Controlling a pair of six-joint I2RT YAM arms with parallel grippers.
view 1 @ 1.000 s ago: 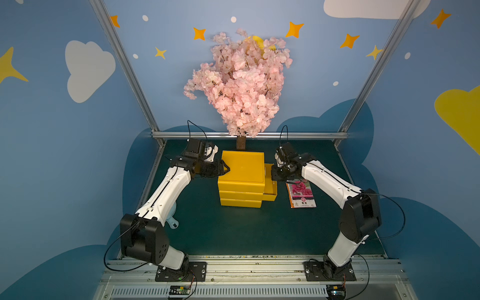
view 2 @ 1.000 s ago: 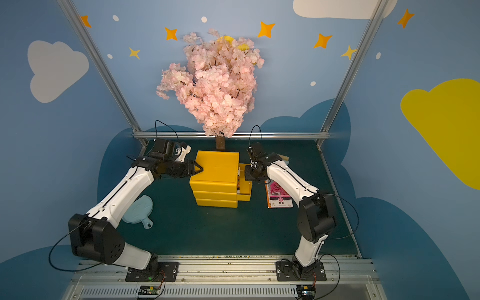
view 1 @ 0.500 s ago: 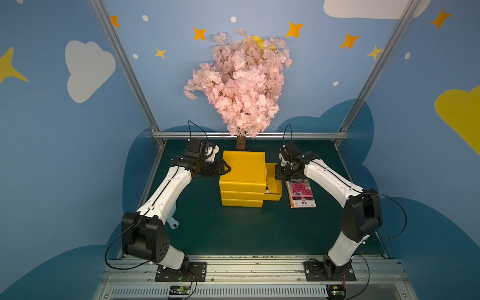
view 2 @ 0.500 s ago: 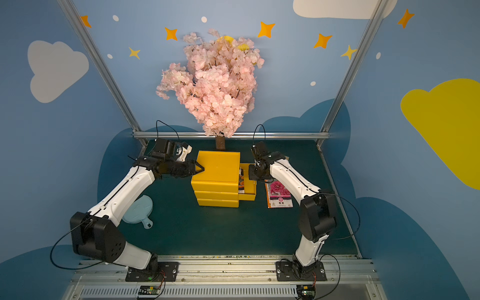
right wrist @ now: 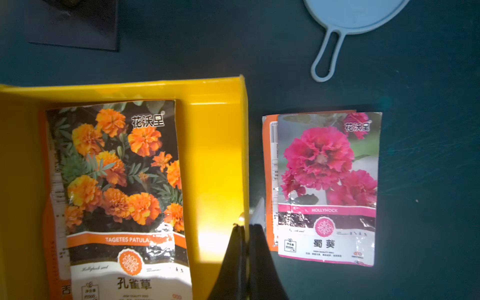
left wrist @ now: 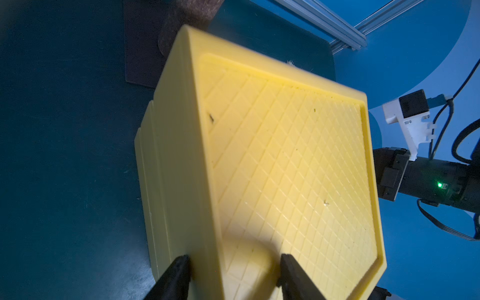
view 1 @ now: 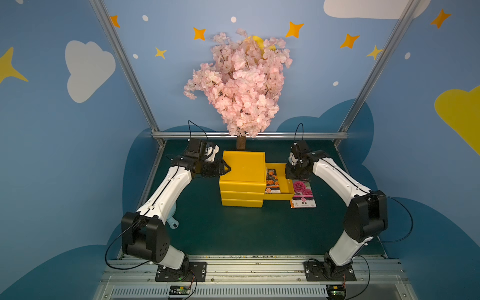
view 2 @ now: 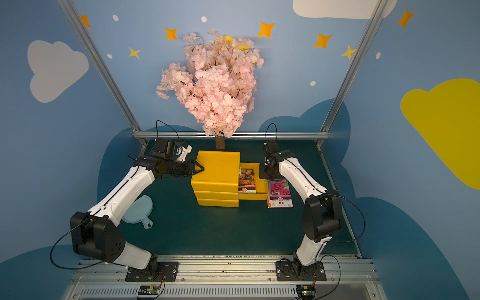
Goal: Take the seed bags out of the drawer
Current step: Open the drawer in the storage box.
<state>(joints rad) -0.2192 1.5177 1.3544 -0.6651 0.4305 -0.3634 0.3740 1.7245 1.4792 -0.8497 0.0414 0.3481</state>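
Observation:
A yellow cabinet (view 1: 244, 166) stands mid-table, and its middle drawer (view 1: 278, 196) is slid out to the right. Inside the drawer lies an orange-flowered seed bag (view 1: 272, 180) (right wrist: 124, 181), with a second packet's edge showing under it. A magenta-flowered seed bag (view 1: 302, 193) (right wrist: 327, 181) rests on the mat beside the drawer, on top of an orange-bordered one (right wrist: 268, 181). My right gripper (right wrist: 246, 226) is shut on the drawer's thin front wall (right wrist: 242, 155). My left gripper (left wrist: 233, 257) (view 1: 228, 168) clamps the cabinet's upper left edge (left wrist: 207, 207).
A pink blossom tree (view 1: 239, 83) rises right behind the cabinet, with its trunk on a dark base. A pale blue pan (view 2: 137, 210) (right wrist: 350, 15) lies on the mat under my left arm. Metal frame posts and blue walls close in the back and sides.
The drawer has slid further out to the right with my right gripper, which uncovered the orange-flowered bag. My left gripper has stayed on the cabinet.

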